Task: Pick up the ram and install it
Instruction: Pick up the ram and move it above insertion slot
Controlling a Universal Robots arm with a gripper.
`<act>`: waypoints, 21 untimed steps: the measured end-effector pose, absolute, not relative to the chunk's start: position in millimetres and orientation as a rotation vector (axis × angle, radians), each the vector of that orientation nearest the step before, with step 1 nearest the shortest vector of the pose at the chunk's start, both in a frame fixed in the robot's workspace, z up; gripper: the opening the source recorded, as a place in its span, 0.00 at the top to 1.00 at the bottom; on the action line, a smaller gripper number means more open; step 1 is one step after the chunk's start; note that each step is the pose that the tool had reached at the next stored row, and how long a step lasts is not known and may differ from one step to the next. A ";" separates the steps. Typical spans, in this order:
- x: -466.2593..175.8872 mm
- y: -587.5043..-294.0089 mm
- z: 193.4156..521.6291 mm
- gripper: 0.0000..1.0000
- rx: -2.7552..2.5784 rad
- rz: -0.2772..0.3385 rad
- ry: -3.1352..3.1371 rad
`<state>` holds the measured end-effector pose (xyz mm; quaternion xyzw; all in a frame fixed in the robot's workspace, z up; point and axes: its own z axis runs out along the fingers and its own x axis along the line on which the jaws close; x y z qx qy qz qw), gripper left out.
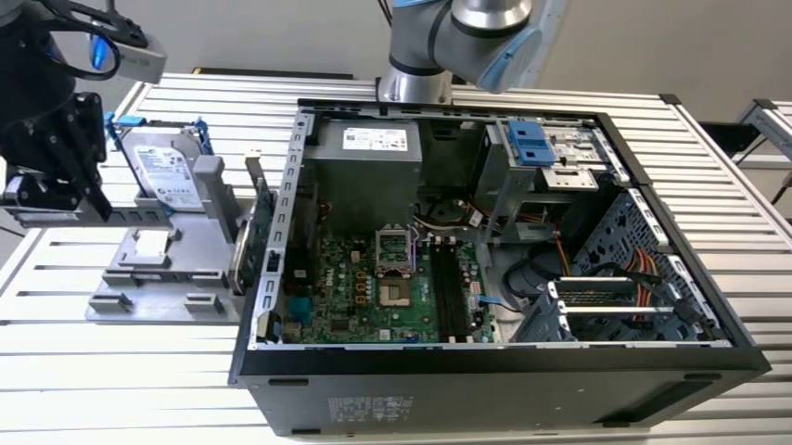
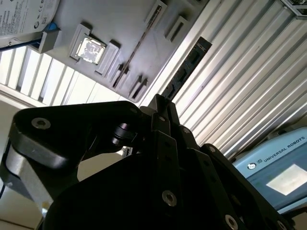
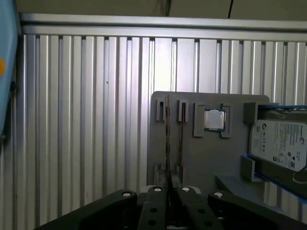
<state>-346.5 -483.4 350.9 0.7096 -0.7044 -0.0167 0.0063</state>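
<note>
On the slatted table (image 1: 111, 371) stands an open PC case (image 1: 495, 382), motherboard exposed, toward the exterior view's right. Gray parts fixture (image 1: 161, 278) lies just beside it, on that view's left, w/ a hard drive (image 1: 167, 167) propped on it. I, the gripper (image 2: 163, 101), hang over the fixture's side, well apart from the case. My jaws are together, clamped on the ram (image 2: 189, 64); the stick juts past my fingertips, off the fixture. CPU chip (image 3: 214, 120) sits in a fixture pocket near the drive.
</note>
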 end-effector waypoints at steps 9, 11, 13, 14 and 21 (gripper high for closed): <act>-346.4 -483.5 363.1 1.00 2.220 -0.052 -2.204; -346.4 -483.5 365.9 1.00 2.220 -0.052 -2.204; -346.5 -483.5 368.6 1.00 2.220 -0.052 -2.204; -346.4 -483.5 369.9 1.00 2.220 -0.052 -2.204; -346.4 -483.5 379.4 1.00 2.220 -0.052 -2.204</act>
